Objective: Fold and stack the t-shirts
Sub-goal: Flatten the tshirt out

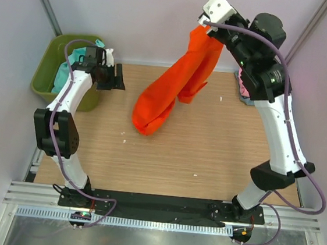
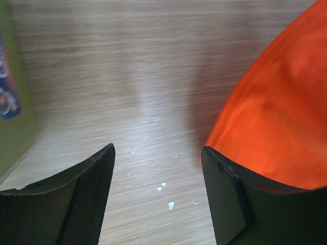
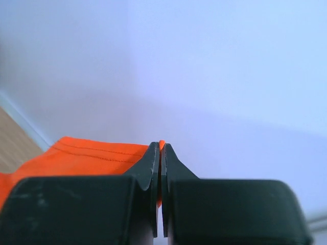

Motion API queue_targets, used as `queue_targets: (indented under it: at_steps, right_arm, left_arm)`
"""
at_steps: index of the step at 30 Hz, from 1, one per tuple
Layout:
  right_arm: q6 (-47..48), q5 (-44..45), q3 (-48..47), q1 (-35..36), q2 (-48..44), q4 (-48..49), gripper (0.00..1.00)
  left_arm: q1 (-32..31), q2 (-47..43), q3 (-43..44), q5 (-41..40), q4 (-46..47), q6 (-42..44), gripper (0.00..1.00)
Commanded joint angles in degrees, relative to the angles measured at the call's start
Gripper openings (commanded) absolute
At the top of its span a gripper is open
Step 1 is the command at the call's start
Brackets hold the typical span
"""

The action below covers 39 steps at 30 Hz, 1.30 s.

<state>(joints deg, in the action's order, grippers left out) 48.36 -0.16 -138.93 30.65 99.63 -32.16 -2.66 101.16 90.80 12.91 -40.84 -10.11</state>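
Holding the orange t-shirt (image 1: pixel 173 88) aloft, right pincer (image 3: pixel 161 153) clamped on its hem (left pincer (image 2: pixel 157 153) apart, empty); next, probably, left grabs a second corner for spreading

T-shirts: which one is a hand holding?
The orange t-shirt: it hangs pinched in the right hand. The teal t-shirt sits in the green bin, and the pink t-shirt lies at the table's right edge.

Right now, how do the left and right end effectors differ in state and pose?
The left end effector is open and empty; the right end effector is shut on the bright orange cloth t-shirt. The left sits low over the wooden table; the right is raised high, the shirt hanging from it. Both are black.
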Motion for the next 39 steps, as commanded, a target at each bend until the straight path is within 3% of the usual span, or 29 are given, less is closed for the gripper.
queue_targets:
  at_steps: [1,5,14,16,18,21,26,31,39]
  right_arm:
    - [6.2,8.8,10.6,-4.7,0.4,4.6,0.01]
    - [-3.2,6.1,19.5,-11.2,0.2,3.4,0.01]
    - [-6.0,5.7,36.2,-12.1,-0.7,-1.5,0.01]
    - [-5.6,5.7,38.3,-12.4,-1.3,-1.5,0.01]
    - [-6.6,5.4,38.6,-12.6,-1.4,-1.7,0.01]
    - [-7.5,4.6,38.7,-12.9,-1.4,-1.8,0.01]
    - [-7.9,4.0,38.2,-12.9,-0.5,-2.2,0.01]
    - [-9.5,3.2,36.8,-12.9,0.5,-2.7,0.01]
    - [-10.0,3.6,37.2,-12.9,0.2,-3.6,0.01]
  left_arm:
    - [-0.3,3.0,4.4,9.8,0.8,-1.1,0.69]
    - [-1.5,8.4,6.9,17.4,-0.5,0.3,0.69]
    - [-5.8,12.5,6.9,20.4,-4.2,3.2,0.67]
    - [-5.5,13.2,7.5,22.0,-7.5,6.6,0.62]
    - [-4.7,15.3,8.3,23.4,-10.3,9.2,0.59]
    - [-3.3,17.5,8.6,22.2,-10.0,9.8,0.65]
    - [-2.6,23.9,15.6,21.0,-8.2,12.1,0.66]
    - [-1.8,33.1,23.9,22.8,-9.7,11.4,0.62]
    - [-1.6,39.8,31.5,24.6,-8.7,10.4,0.55]
